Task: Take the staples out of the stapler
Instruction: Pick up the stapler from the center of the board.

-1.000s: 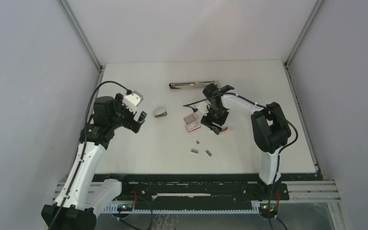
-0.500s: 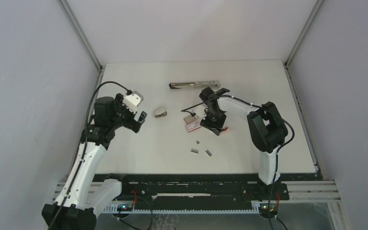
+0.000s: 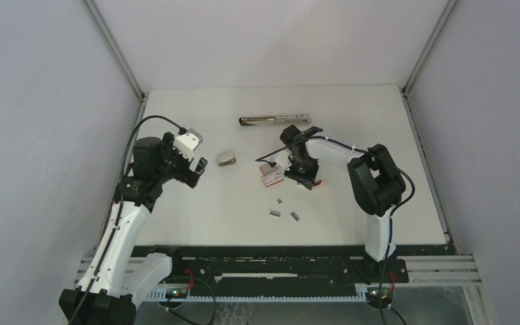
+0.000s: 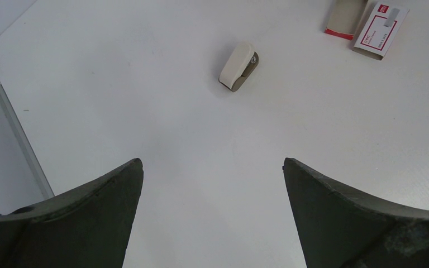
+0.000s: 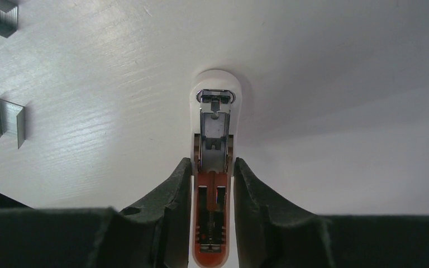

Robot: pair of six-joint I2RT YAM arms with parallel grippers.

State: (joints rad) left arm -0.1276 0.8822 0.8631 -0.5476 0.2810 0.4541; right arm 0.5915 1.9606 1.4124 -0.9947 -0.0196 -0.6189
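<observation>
Stapler (image 5: pixel 214 151) pinched in my right pincer (image 5: pixel 212 167), fingers against both sides, lower centre of the wrist frame, metal magazine (image 5: pixel 214 125) exposed and pointing up-frame. Loose staples (image 5: pixel 8 119) lie on the table (image 5: pixel 341 195) at upper left, apart from the stapler. My left pincer (image 4: pixel 212 163) is spread wide; beige stapler (image 4: pixel 238 67) sits upper centre of its frame

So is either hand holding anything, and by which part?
The right hand pinches the stapler by its two long sides, about mid-length. The left hand is open, holding nothing.
</observation>
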